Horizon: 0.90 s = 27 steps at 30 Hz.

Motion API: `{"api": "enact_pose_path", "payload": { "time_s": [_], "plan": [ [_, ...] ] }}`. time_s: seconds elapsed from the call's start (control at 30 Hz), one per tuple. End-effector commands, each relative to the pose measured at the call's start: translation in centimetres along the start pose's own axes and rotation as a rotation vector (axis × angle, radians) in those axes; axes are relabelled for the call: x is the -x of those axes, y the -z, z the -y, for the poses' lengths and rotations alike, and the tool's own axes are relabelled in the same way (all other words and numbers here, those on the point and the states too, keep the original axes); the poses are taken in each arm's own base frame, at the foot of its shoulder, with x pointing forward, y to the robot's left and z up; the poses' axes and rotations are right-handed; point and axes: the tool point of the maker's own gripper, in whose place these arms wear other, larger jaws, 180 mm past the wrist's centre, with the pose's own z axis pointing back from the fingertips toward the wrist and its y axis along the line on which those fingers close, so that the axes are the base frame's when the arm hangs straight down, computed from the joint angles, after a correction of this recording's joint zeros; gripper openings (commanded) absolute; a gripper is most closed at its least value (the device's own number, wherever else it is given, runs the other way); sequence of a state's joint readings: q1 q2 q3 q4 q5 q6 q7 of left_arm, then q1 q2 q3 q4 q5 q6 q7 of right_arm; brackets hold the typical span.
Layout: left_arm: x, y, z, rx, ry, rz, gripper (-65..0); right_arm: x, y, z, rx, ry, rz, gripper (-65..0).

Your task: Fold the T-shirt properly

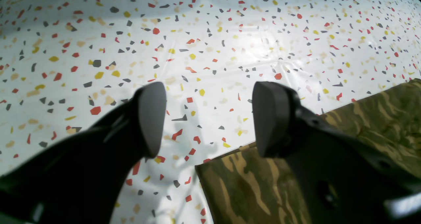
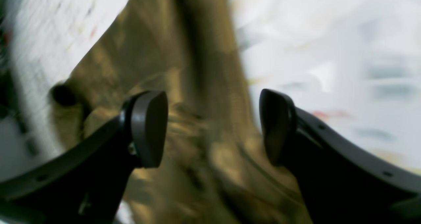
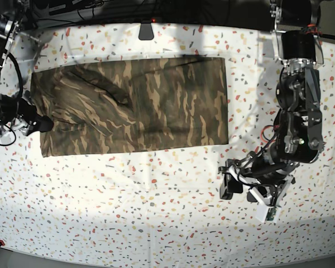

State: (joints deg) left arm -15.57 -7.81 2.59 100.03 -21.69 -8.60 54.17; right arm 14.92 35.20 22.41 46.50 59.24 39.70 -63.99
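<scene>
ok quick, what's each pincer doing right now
left pincer: open, holding nothing, above the tablecloth
right pincer: open, over the T-shirt, holding nothing

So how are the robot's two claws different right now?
The left gripper hangs over the speckled table, past the T-shirt's near corner; the right gripper sits at the shirt's far end, over the cloth. The left wrist view shows mostly bare table between its pads; the right wrist view, though blurred, shows camouflage cloth between them. Both are open and neither grips anything.
</scene>
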Motion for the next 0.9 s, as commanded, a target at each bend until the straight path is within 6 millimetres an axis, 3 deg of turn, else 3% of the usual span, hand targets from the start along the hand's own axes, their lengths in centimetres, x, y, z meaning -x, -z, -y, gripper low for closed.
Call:
{"api": "enact_pose_path", "payload": {
  "time_s": [0.0, 0.1, 0.27, 0.33, 0.47, 0.5, 0.67, 0.8, 0.87],
  "plan": [
    [-2.3, -0.4, 0.1, 0.004, 0.013, 0.069, -24.9, -0.9, -0.5, -0.6, -0.016, -0.023, 0.0, -21.8],
    [-2.3, -0.4, 0.1, 0.004, 0.013, 0.069, -24.9, 1.2, 0.7, -2.0, -0.071, -0.015, -0.093, -21.8],
    [-2.3, -0.4, 0.1, 0.004, 0.013, 0.069, -24.9, 1.2, 0.7, -2.3, -0.086, -0.015, -0.093, -24.9],
    [-2.3, -0.4, 0.1, 0.004, 0.013, 0.068, -24.9, 0.8, 0.4, -2.3, -0.085, -0.016, -0.083, -34.1],
    [-1.5, -0.3, 0.2, 0.012, 0.02, 0.028, -24.9, 0.0, 0.6, -2.9, -0.101, -0.022, -0.064, -65.0],
    [-1.0, -0.3, 0.7, 0.037, 0.038, 0.017, -24.9, -0.3, 0.7, -3.3, -0.111, -0.024, -0.058, -65.0],
    [3.7, -1.1, 3.5, 0.198, 0.067, -0.071, -24.9, -1.5, 1.5, -5.1, -0.165, -0.03, -0.031, -65.0],
    [8.5, -3.6, 7.3, 0.406, 0.05, -0.16, -24.9, -2.0, 1.9, -6.0, -0.185, -0.035, -0.022, -65.0],
    [11.1, -4.4, 7.7, 0.416, 0.062, -0.207, -24.9, -1.9, 2.0, -6.2, -0.192, -0.038, -0.03, -65.0]
  ]
}}
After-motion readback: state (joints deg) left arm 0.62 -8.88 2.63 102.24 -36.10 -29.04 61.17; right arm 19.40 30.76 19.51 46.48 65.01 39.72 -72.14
